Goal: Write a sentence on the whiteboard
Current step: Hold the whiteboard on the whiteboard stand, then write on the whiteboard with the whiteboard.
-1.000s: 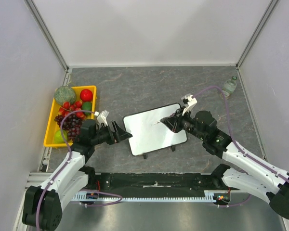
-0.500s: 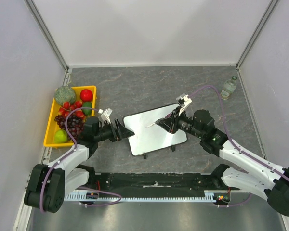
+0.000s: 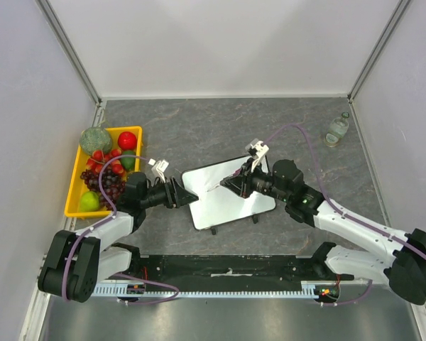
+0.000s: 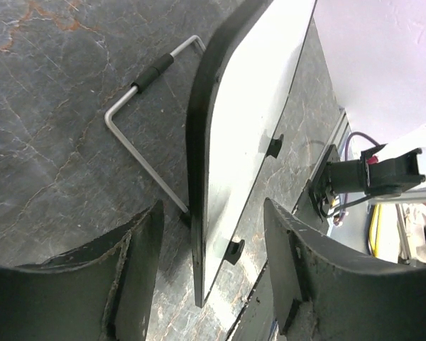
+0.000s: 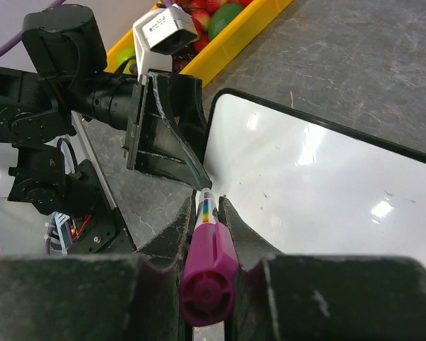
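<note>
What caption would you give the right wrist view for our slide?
Right tool holds a magenta marker near the whiteboard corner, opposite the left tool, yellow tray behind.

Two white-shelled, black-jointed robot arms

The left arm (image 3: 103,238) and right arm (image 3: 355,231) have white plastic link shells and black motor housings. A thin purple cable (image 3: 309,145) loops along each, and a small white camera block (image 3: 256,149) tops each wrist. The left gripper (image 3: 189,197) has matte black fingers (image 4: 138,263), scuffed grey.
</note>
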